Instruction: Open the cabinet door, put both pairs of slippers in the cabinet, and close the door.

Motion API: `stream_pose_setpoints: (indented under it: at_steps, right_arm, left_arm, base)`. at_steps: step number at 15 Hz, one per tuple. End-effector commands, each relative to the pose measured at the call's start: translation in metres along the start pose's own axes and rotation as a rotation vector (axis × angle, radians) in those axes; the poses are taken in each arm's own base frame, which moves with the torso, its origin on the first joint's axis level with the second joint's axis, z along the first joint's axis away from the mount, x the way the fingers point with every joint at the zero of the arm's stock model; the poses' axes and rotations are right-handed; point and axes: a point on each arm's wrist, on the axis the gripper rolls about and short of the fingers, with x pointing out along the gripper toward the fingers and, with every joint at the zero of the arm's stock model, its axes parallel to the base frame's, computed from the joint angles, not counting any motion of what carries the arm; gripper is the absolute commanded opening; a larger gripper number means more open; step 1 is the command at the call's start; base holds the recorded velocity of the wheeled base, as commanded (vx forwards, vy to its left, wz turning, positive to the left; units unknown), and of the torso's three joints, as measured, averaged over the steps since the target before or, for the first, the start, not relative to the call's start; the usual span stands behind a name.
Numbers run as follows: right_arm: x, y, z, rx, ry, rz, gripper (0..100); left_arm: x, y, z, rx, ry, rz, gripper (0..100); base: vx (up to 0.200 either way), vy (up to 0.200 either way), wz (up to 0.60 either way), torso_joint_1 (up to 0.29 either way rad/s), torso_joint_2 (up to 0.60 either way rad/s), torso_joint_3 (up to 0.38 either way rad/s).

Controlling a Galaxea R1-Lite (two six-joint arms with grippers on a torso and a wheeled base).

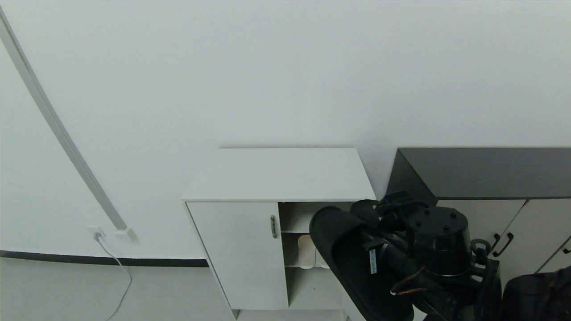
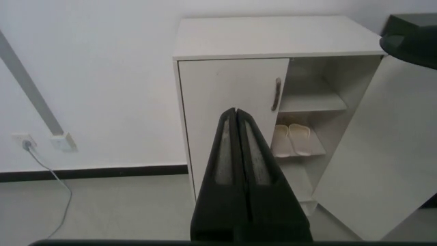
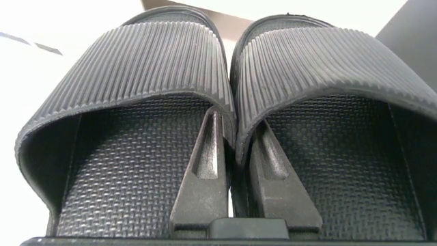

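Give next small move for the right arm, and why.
Probably ease the right gripper forward toward the cabinet opening, aiming at the bare upper shelf. It is shut on the black slippers, the right door stands open, and the white slippers already occupy the middle shelf.

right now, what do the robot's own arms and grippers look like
The right arm is black, with a round bolted joint cap, a small white label and an orange-and-white cable looping beneath. The left gripper has long, dark, tapered jaws with grey textured panels. The right gripper has dark grey tapered jaws with recessed slots.
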Motion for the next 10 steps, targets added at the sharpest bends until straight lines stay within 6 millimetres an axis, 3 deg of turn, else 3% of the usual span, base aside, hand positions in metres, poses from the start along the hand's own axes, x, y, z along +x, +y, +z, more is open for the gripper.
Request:
stream_pose_setpoints:
  at_steps: [1, 5, 10]
  right_arm:
    - [0.0006, -0.0002, -0.0006, 0.000, 0.002, -0.002, 0]
    - [0.0011, 0.0001, -0.0032, -0.004, 0.008, -0.001, 0]
    - [0.0035, 0.0014, -0.0060, -0.008, 0.013, -0.001, 0]
  left_arm:
    - [0.0001, 0.0000, 0.0000, 0.000, 0.001, 0.000, 0]
    - [0.0001, 0.0000, 0.0000, -0.002, 0.001, 0.000, 0]
    - [0.0001, 0.0000, 0.0000, -0.002, 0.001, 0.000, 0]
  base:
    - [0.000, 0.000, 0.00, 0.000, 0.00, 0.000]
    - [0.000, 0.000, 0.00, 0.000, 0.00, 0.000]
    - [0.000, 0.000, 0.00, -0.141, 0.32, 0.164]
